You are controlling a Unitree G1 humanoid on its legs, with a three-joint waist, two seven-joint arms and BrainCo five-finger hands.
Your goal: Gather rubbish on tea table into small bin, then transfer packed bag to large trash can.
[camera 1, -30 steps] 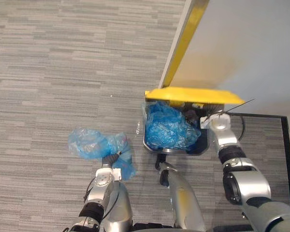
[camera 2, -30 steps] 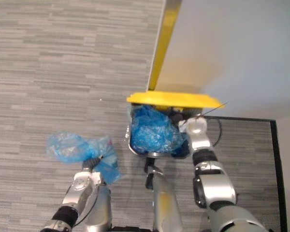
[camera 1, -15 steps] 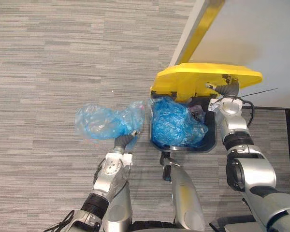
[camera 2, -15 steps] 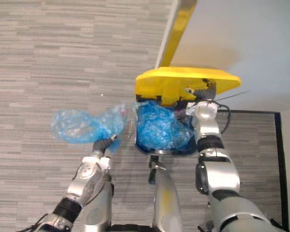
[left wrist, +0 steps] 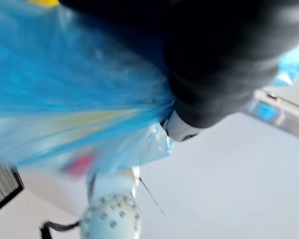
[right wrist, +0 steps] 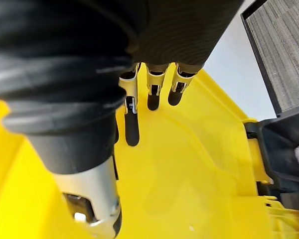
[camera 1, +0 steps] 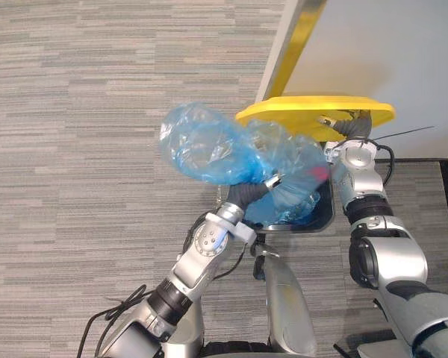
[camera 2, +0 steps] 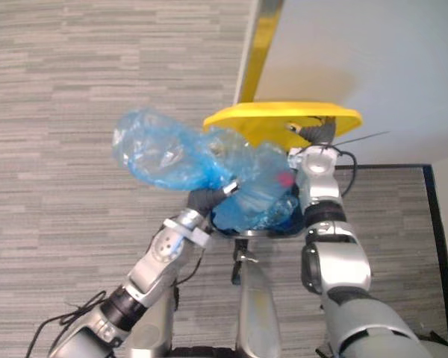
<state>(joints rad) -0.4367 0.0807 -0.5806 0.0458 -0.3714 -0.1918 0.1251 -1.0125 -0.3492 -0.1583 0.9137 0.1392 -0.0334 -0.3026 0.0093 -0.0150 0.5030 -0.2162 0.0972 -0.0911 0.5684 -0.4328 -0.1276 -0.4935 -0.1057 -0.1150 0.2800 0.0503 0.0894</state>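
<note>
A filled blue plastic bag (camera 1: 209, 145) hangs in the air, its neck bunched in my left hand (camera 1: 246, 195), which is shut on it. The bag's lower part overlaps the open mouth of the large dark trash can (camera 1: 327, 218), which has a blue liner inside. My right hand (camera 1: 352, 128) is up under the can's yellow lid (camera 1: 313, 113). In the right wrist view its straight fingers (right wrist: 132, 124) press flat against the lid's underside (right wrist: 189, 164) and hold it raised. The left wrist view has the blue bag (left wrist: 65, 84) close against the hand's dark cover (left wrist: 214, 64).
The can stands against a white wall with a yellow strip (camera 1: 299, 37). Grey striped carpet (camera 1: 82, 149) spreads to the left. The same carpet, edged by black skirting (camera 1: 433, 194), lies to the can's right.
My left hand has swung the blue bag up and to the right, from low beside the can to over its mouth. The right hand has lifted the yellow lid and keeps it up.
</note>
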